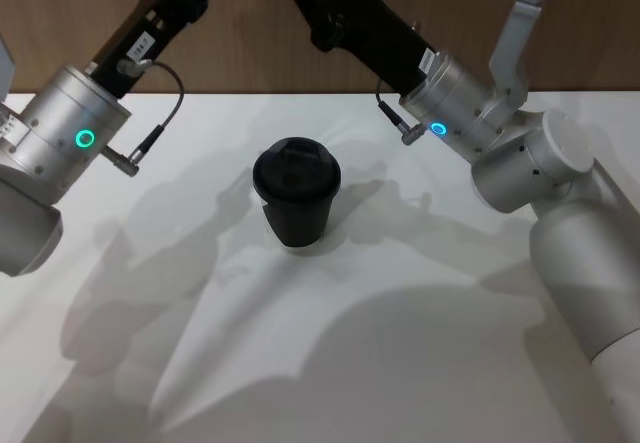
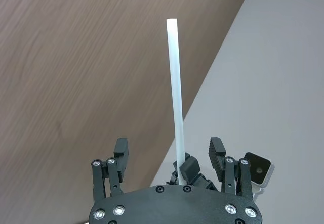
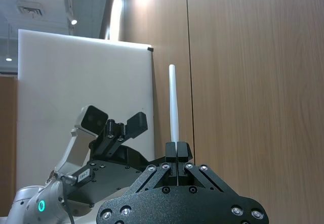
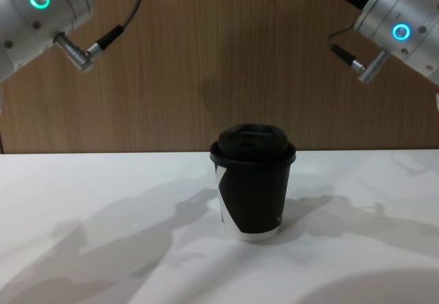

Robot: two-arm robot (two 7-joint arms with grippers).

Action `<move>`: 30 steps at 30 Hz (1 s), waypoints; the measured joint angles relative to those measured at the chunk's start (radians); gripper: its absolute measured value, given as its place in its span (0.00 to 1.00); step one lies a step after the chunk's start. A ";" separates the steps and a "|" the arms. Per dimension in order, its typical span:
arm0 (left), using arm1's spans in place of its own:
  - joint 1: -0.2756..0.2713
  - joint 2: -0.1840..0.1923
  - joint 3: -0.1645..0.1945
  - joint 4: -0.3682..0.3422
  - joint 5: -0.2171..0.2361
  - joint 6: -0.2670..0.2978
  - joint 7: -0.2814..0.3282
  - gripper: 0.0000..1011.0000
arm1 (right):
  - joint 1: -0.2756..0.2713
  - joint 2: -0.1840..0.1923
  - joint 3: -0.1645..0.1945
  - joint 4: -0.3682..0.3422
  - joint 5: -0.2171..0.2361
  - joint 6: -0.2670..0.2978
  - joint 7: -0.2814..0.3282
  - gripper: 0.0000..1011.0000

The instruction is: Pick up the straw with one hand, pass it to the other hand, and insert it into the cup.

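The straw is held at its lower end between the closed fingers of the right gripper, and it stands out straight from the fingertips, in front of the wooden wall. The left gripper is placed just beside the right one. Its fingers are spread wide on both sides of the straw and are not touching it. In the head view both arms are seen raised above the table, and they come together over the far side of the cup. The cup is standing upright near the middle of the table, with its lid on.
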State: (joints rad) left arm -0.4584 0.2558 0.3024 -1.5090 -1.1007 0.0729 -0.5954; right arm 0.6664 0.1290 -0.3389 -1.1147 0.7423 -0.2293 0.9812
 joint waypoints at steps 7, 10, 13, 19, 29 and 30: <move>-0.027 -0.006 0.009 0.027 -0.024 0.016 -0.015 0.99 | 0.000 0.000 0.000 0.000 0.000 0.000 0.000 0.01; -0.037 -0.008 0.012 0.037 -0.033 0.021 -0.022 0.99 | 0.000 0.000 0.000 0.000 0.000 0.000 0.000 0.02; -0.044 -0.008 0.015 0.044 -0.040 0.024 -0.027 0.99 | 0.000 0.000 0.000 0.000 0.000 0.000 0.000 0.02; -0.061 -0.010 0.021 0.061 -0.056 0.034 -0.039 0.99 | 0.000 0.000 0.000 0.000 0.000 0.000 0.000 0.02; -0.087 -0.017 0.031 0.089 -0.084 0.046 -0.058 0.99 | 0.000 0.000 0.000 0.000 0.000 0.000 0.000 0.02; -0.089 -0.017 0.032 0.091 -0.086 0.046 -0.060 0.99 | 0.000 0.000 0.000 0.000 0.000 0.000 0.000 0.02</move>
State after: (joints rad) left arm -0.5473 0.2386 0.3339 -1.4183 -1.1866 0.1188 -0.6550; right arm 0.6664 0.1291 -0.3388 -1.1147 0.7423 -0.2293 0.9812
